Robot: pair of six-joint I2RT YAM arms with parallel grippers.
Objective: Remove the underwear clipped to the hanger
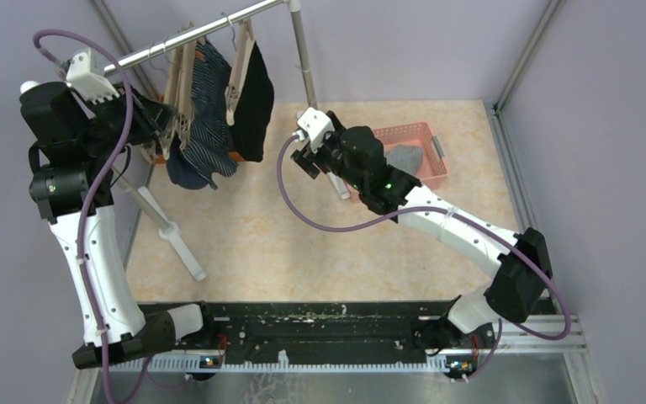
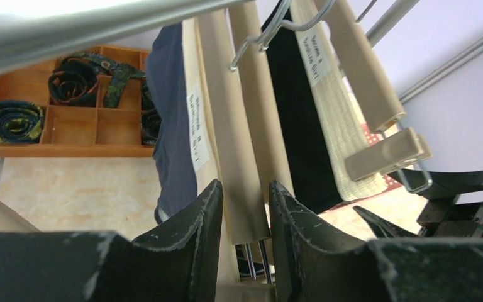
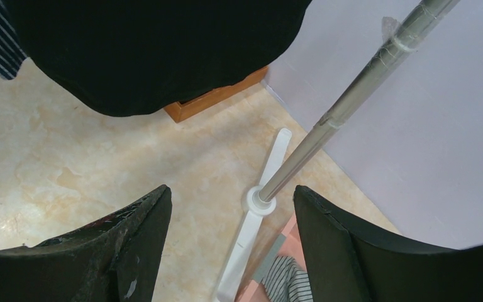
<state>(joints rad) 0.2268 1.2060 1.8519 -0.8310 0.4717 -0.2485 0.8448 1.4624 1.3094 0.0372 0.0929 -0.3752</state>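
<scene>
Two pieces of underwear hang from wooden clip hangers on the rack bar (image 1: 202, 34): a navy-striped one (image 1: 206, 126) and a black one (image 1: 256, 101). In the left wrist view the navy one (image 2: 173, 113) and the black one (image 2: 295, 126) both show beige waistbands. My left gripper (image 1: 168, 126) is up at the navy one's hanger. Its jaws (image 2: 245, 189) are still part open around a beige hanger clip (image 2: 242, 138). My right gripper (image 1: 307, 160) hangs open and empty beside the black underwear (image 3: 151, 50); the floor and the rack's white foot show between its fingers.
A pink basket (image 1: 425, 130) with grey cloth stands at the back right, beside the rack's upright pole (image 3: 346, 107). A white rack foot (image 1: 181, 244) crosses the left floor. A wooden tray (image 2: 69, 148) of rolled dark items sits behind the hangers.
</scene>
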